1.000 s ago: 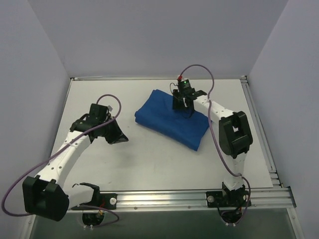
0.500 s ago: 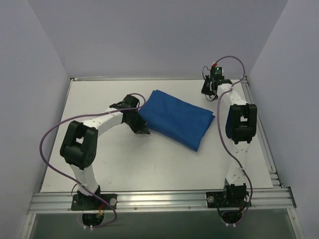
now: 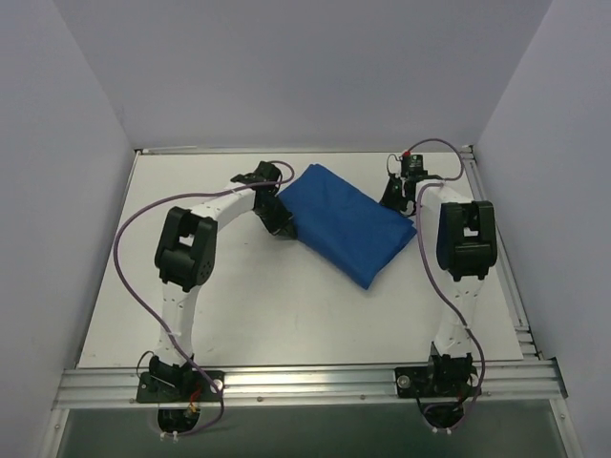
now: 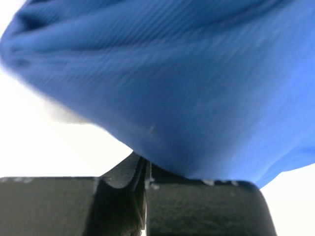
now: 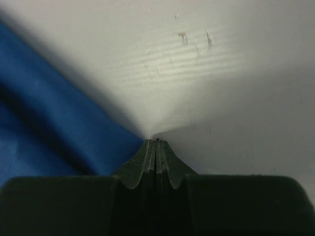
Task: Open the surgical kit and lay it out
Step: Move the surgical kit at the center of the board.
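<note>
Drape [image 3: 348, 222] folded shut, contents hidden. Left wrist view: drape blurred, cut by top and side edges, covering left gripper [image 4: 142, 166] tips.

arms [image 3: 224, 200] white, joints black | cables [image 3: 116, 258] purple (looping) | end effectors [image 4: 145, 172] [image 5: 156, 142] black

Plenty of room on the near side of the table [image 3: 305, 315], in front of the kit [image 3: 348, 229] between the arm bases; left gripper [image 3: 279, 219] crowds the kit's left edge, right gripper [image 3: 391, 194] its far right corner; only a narrow strip before the back wall [image 3: 305, 86]; left arm [image 3: 186, 258] arches over the left side, right arm [image 3: 463, 248] hogs the right edge
</note>
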You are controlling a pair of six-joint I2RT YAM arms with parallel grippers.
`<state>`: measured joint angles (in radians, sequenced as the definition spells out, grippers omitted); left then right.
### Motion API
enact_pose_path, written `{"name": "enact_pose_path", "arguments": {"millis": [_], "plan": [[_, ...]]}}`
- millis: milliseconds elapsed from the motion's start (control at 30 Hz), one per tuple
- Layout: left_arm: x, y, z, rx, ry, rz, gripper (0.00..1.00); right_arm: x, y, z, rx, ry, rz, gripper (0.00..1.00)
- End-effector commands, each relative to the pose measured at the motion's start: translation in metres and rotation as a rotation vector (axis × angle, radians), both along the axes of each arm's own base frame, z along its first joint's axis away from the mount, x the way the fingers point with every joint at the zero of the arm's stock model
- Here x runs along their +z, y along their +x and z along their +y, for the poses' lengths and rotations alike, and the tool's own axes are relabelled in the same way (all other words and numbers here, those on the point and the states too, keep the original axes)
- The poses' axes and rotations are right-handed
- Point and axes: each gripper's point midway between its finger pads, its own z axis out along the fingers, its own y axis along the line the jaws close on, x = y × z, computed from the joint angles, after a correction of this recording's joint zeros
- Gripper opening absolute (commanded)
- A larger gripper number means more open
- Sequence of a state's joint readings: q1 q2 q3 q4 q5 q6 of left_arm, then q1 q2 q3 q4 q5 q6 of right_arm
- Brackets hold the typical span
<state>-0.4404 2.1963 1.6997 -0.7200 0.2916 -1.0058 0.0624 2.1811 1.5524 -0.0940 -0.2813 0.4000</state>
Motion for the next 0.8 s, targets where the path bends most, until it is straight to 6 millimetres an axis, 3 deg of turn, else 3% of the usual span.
{"name": "enact_pose_path", "arguments": {"millis": [0,33,100,133,167,233,533,633,767], "plan": [[0.009,0.033,0.004,-0.059,0.017,-0.086,0.02,-0.001,-0.044,0.004,0.021,0.036,0.079,0.0],[0.021,0.045,0.004,-0.082,0.02,-0.123,0.02,-0.003,-0.051,0.003,0.026,0.031,0.093,0.0],[0.011,0.052,0.007,-0.103,0.047,-0.107,0.02,-0.002,-0.067,0.007,0.03,0.061,0.108,0.0],[0.025,0.065,0.004,-0.123,0.041,-0.157,0.02,-0.001,-0.071,0.011,0.032,0.079,0.109,0.0],[0.015,0.068,0.008,-0.125,0.056,-0.138,0.02,0.005,-0.075,0.016,0.035,0.096,0.099,0.0],[0.014,0.07,0.015,-0.135,0.084,-0.125,0.02,0.003,-0.087,0.029,0.042,0.132,0.113,0.0],[0.01,0.099,0.061,-0.107,0.046,-0.138,0.02,0.021,-0.094,0.078,0.093,0.21,0.098,0.0],[0.018,0.111,0.072,-0.142,0.044,-0.18,0.02,0.028,-0.095,0.08,0.087,0.224,0.095,0.0],[0.014,0.118,0.073,-0.18,-0.012,-0.171,0.03,0.039,-0.105,0.077,0.074,0.265,0.087,0.0]]}}
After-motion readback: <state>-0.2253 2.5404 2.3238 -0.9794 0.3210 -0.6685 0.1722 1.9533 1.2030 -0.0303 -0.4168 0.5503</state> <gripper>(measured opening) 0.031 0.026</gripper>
